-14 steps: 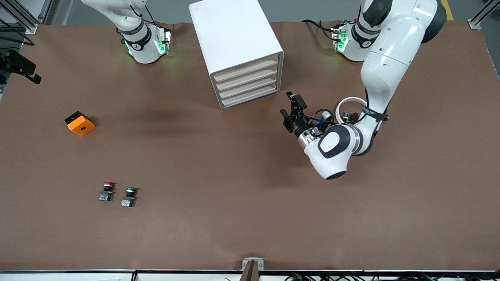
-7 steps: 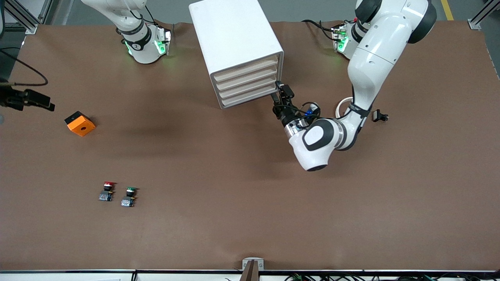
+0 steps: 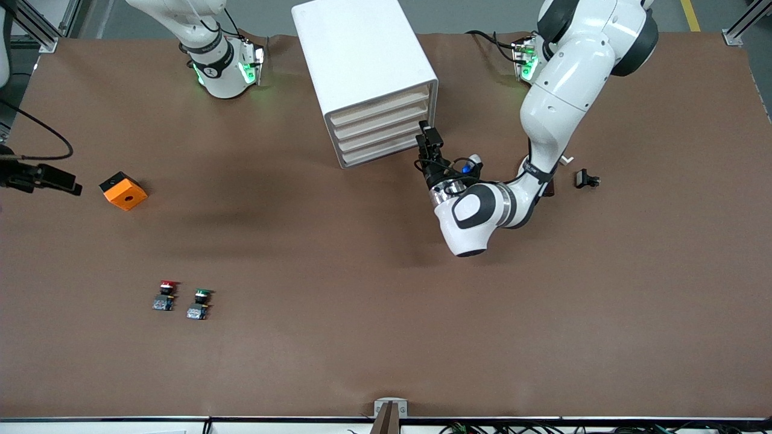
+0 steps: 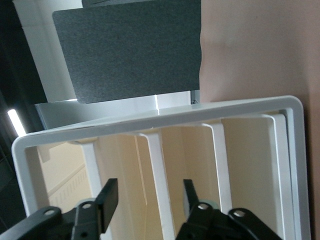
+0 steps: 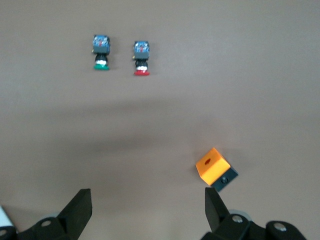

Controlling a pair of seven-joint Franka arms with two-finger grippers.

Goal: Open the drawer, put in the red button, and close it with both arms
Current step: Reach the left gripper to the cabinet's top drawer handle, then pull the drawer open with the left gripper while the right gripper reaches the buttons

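The white cabinet (image 3: 362, 54) stands between the arm bases, its drawer (image 3: 386, 128) fronts all shut. My left gripper (image 3: 426, 143) is at those fronts on the side toward the left arm's base. In the left wrist view the left gripper (image 4: 149, 197) is open, its fingers (image 4: 107, 199) either side of a white strip (image 4: 157, 170) between the cream drawer fronts (image 4: 245, 160), touching nothing. The red button (image 3: 167, 294) (image 5: 141, 59) stands on the table near the front camera. My right gripper (image 3: 69, 182) (image 5: 147, 210) hangs open and empty over the right arm's end of the table.
A green-capped button (image 3: 200, 303) (image 5: 101, 52) stands beside the red one. An orange block (image 3: 123, 190) (image 5: 216, 169) lies beside the right gripper. A small black part (image 3: 586, 179) lies by the left arm's elbow.
The left arm swung in from the open table to the drawer fronts, and its fingers narrowed. The right gripper drifted toward the orange block.
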